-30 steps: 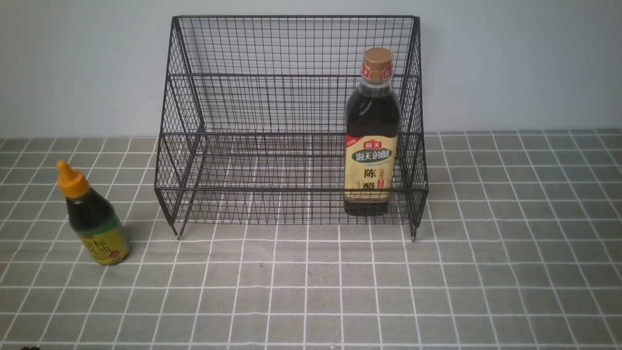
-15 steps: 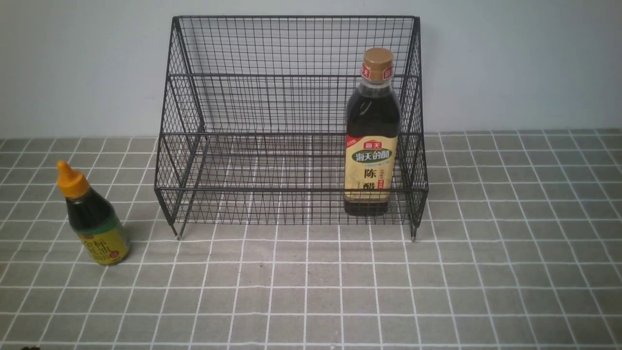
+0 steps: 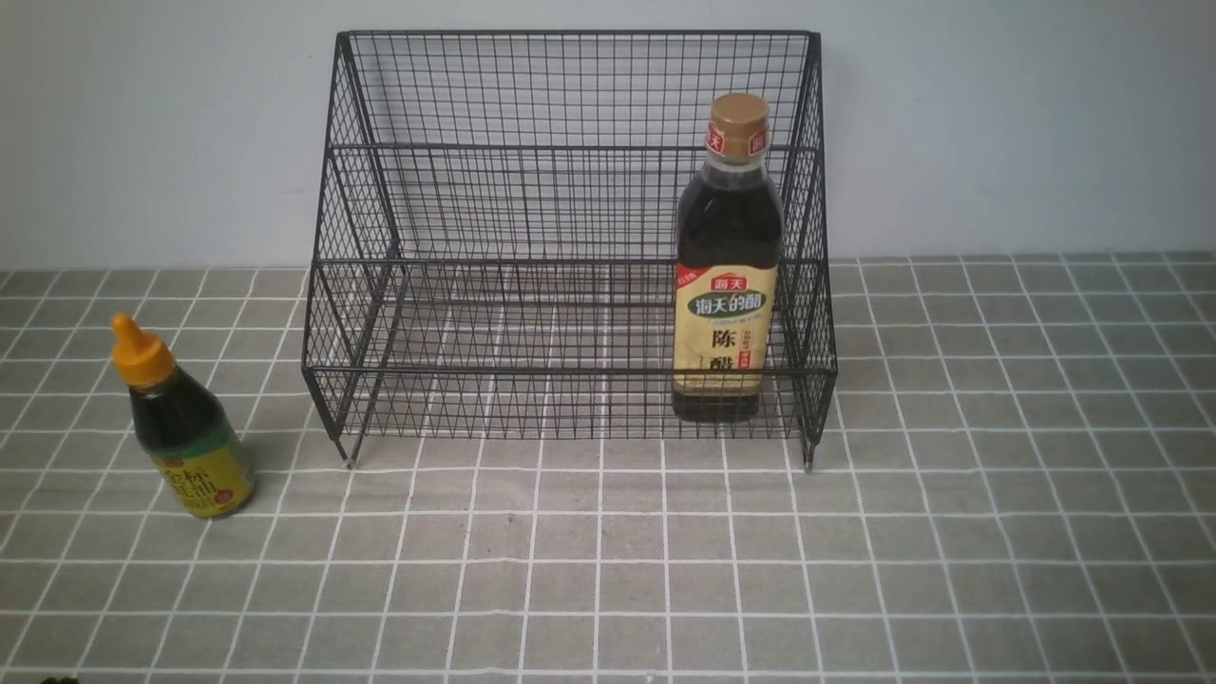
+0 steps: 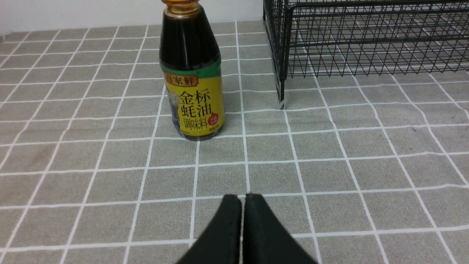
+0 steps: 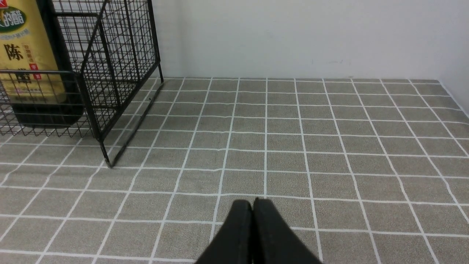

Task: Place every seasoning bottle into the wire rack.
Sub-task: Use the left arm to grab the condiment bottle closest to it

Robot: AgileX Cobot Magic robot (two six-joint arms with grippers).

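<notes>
The tall bottle (image 3: 727, 285) with tan cap and beige label stands upright inside the black wire rack (image 3: 570, 161), at its right front; it also shows in the right wrist view (image 5: 25, 62). The short bottle (image 3: 180, 427) with orange pointed cap and yellow-green label stands upright on the tiled cloth, left of the rack; it also shows in the left wrist view (image 4: 192, 80). My left gripper (image 4: 242, 200) is shut and empty, some way short of the short bottle. My right gripper (image 5: 253, 204) is shut and empty, over the cloth right of the rack (image 5: 110, 73). Neither gripper shows in the front view.
A grey tiled cloth (image 3: 997, 475) covers the table. A pale wall (image 3: 997, 123) stands directly behind the rack. The rack's front corner leg (image 4: 281, 99) stands on the cloth close beside the short bottle.
</notes>
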